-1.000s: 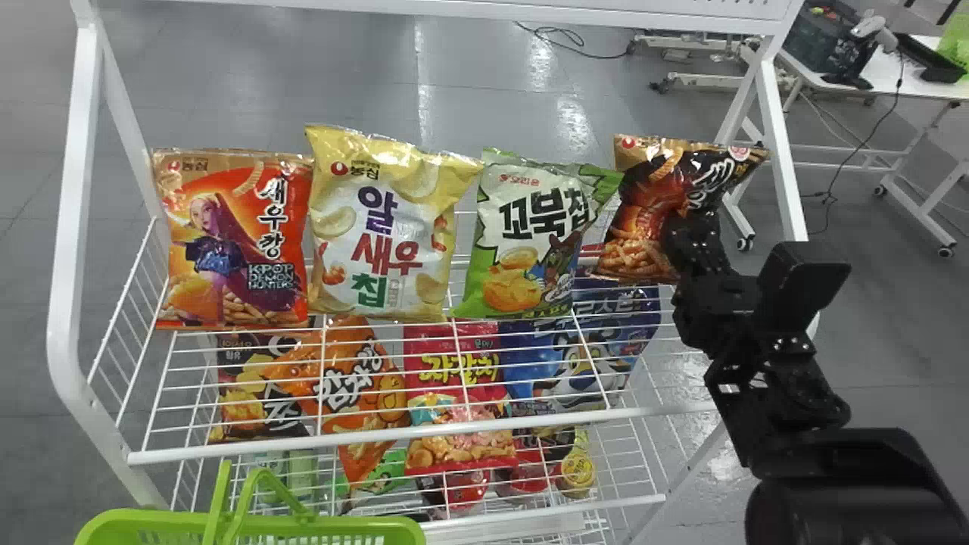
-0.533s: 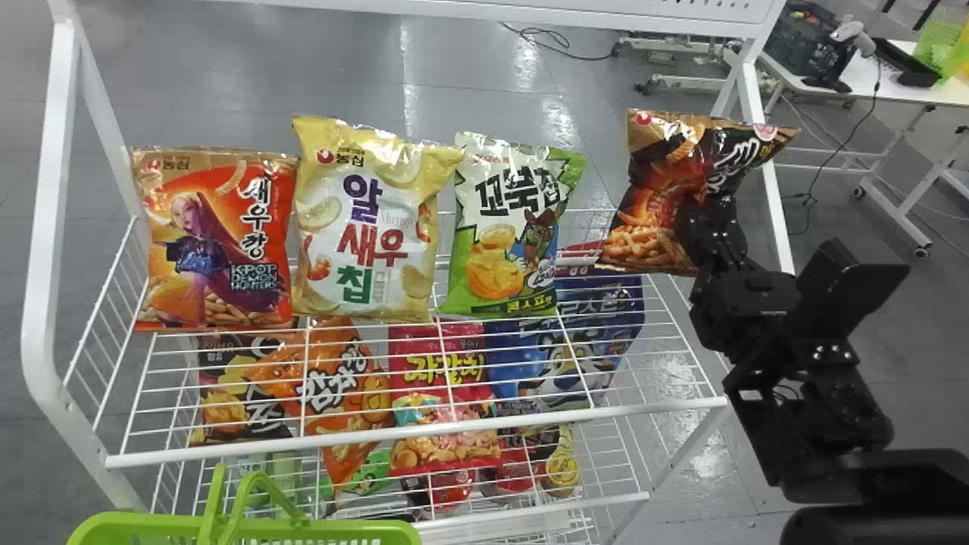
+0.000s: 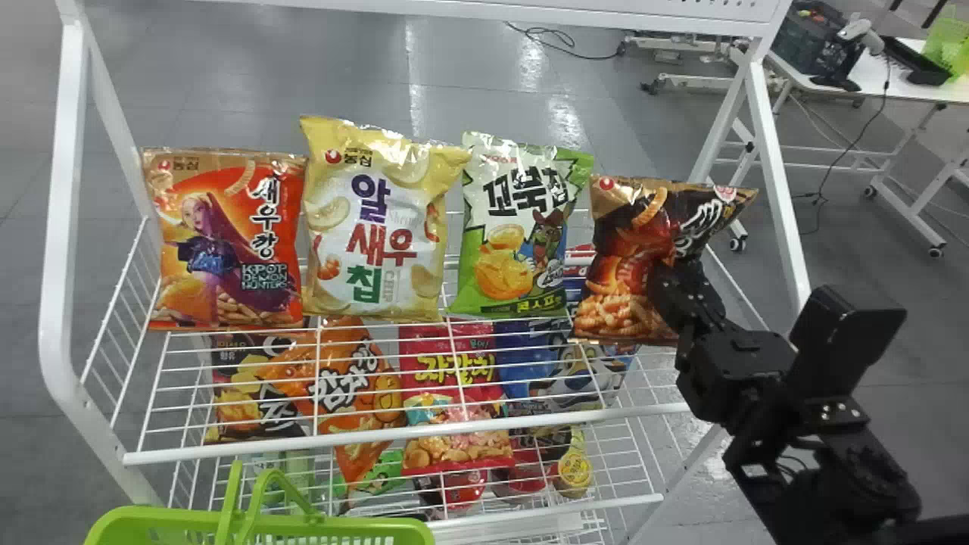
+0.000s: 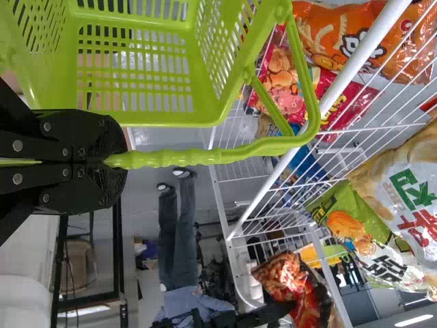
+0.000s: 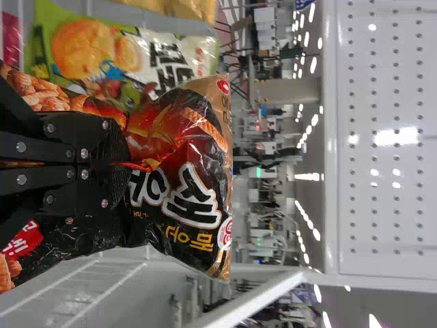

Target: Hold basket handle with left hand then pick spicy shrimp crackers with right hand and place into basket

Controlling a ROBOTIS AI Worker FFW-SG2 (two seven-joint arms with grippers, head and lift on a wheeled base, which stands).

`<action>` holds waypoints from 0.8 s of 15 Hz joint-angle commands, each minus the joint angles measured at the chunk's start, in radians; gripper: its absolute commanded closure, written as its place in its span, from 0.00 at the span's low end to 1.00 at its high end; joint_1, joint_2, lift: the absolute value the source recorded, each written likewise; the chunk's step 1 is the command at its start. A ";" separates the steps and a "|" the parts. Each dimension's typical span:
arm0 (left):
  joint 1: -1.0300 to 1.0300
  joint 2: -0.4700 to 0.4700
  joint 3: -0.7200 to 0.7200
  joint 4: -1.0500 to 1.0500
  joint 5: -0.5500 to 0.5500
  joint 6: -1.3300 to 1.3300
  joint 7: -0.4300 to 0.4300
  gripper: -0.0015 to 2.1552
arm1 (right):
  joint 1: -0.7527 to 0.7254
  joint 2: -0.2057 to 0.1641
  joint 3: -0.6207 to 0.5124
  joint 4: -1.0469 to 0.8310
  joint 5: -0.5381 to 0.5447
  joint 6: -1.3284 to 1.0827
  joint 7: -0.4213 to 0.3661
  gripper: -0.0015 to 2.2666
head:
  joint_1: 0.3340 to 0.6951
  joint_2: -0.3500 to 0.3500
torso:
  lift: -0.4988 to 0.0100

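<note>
Black right gripper (image 3: pixel 674 286) pinching spicy crackers (image 3: pixel 621 299) (crinkly), left gripper (image 4: pixel 116 162) clamped on basket handle (image 4: pixel 184 157)

The first snack bag (image 3: pixel 227 242) is at the left end of the wire shelf (image 3: pixel 409 437). Right of it comes the second snack bag (image 3: pixel 371 227), then the third snack bag (image 3: pixel 522 235). Right of that one are the spicy shrimp crackers (image 3: pixel 624 265). More bags (image 3: pixel 454 416) are in a row under the wires. The basket (image 3: pixel 151 526) is in front of the shelf, on the left. Far behind, on the right, a scanner (image 3: pixel 857 32) sits on a bench (image 3: pixel 870 78).
</note>
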 commanded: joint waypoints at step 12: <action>0.000 -0.005 -0.018 -0.007 -0.029 0.001 0.000 0.88 | 0.119 -0.010 0.087 -0.338 -0.145 0.722 -0.008 0.73 | 1.00 0.48 | 0.91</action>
